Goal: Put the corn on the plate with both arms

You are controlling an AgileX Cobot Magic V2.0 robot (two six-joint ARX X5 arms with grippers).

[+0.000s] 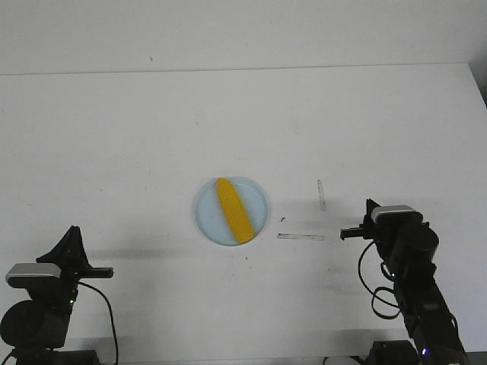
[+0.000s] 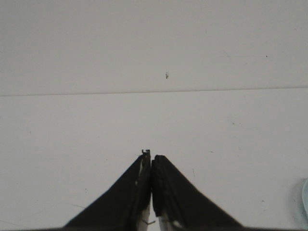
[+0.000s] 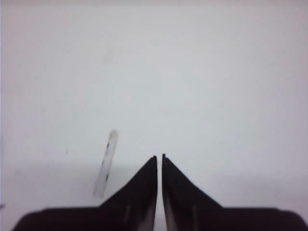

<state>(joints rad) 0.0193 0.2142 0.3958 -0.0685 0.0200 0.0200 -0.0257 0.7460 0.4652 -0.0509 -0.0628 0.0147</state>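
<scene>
The yellow corn [image 1: 233, 211] lies diagonally on the pale blue plate [image 1: 204, 215] at the table's middle, pointed end toward the near edge. My left gripper [image 1: 73, 230] rests near the front left corner, far from the plate, shut on nothing. In the left wrist view its gripper [image 2: 151, 157] shows the jaws pressed together, and a sliver of the plate [image 2: 305, 199] shows at the frame's edge. My right gripper [image 1: 370, 205] sits to the right of the plate, apart from it. In the right wrist view that gripper [image 3: 160, 156] is shut and empty, with only a hairline slit between the tips.
Two clear tape strips lie on the white table right of the plate, a short one [image 1: 321, 195] and a longer one [image 1: 300, 236]. One strip [image 3: 107, 163] shows beside the right fingers. The table's far edge [image 1: 228, 70] meets a white wall.
</scene>
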